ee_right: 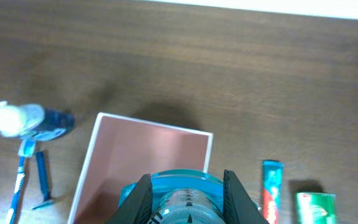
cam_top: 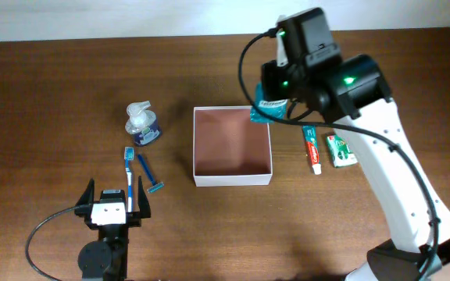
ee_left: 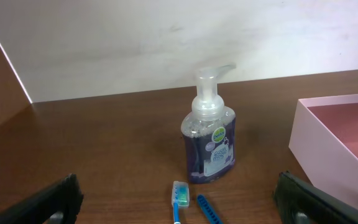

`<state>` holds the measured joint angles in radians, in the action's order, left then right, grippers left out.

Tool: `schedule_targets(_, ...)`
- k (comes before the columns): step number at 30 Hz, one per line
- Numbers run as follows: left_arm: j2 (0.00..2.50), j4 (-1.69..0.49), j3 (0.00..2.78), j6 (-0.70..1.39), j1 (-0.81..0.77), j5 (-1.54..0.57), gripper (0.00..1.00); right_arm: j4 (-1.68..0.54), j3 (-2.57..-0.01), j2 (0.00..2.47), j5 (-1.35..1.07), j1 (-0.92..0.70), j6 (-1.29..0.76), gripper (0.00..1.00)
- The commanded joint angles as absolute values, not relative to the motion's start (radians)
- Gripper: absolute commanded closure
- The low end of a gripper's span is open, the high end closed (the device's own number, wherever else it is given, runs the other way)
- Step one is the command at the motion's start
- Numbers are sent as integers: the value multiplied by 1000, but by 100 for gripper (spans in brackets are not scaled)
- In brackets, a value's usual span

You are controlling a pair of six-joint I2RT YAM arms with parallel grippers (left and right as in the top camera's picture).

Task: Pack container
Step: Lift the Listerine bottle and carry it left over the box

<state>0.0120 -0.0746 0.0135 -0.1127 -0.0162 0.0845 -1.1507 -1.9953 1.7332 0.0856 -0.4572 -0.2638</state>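
We see the right tool [cam_top: 270, 105] clamped on a teal round pack [ee_right: 185, 186], one finger [ee_right: 143, 196] pressed against each side of it. The pack hangs above the worktop [cam_top: 53, 86] and touches nothing else. The container [cam_top: 233, 179], a shallow white box with a reddish-brown inside, lies on the worktop beneath this tool. Its far right corner is directly under the held pack, and most of the box spreads out to the tool's left and nearer side. The inside of the box is bare.

To the right of the right tool and a little nearer, a toothpaste tube [cam_top: 312, 148] and a small green box [cam_top: 341, 150] lie side by side on the worktop, just apart from the container's right wall.

The left tool [cam_top: 116, 195] rests low over the worktop with its jaws spread wide and nothing between them. A blue toothbrush [cam_top: 129, 176] reaches in between its fingers, and a blue razor [cam_top: 148, 176] lies just right of the toothbrush. Straight ahead of this tool, past both, a pump soap bottle [ee_left: 209, 146] stands upright. We find the container ahead of this tool and off to its right
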Motion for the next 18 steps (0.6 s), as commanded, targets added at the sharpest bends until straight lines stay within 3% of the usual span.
schedule_targets(1,6,-75,9,-127,-10,74,1,-1150,-1996,1778,116,-525,-306,81)
schedule_targets(18,6,-75,9,-127,-10,74,0,-1144,-1996,1974,271,-560,-324,81)
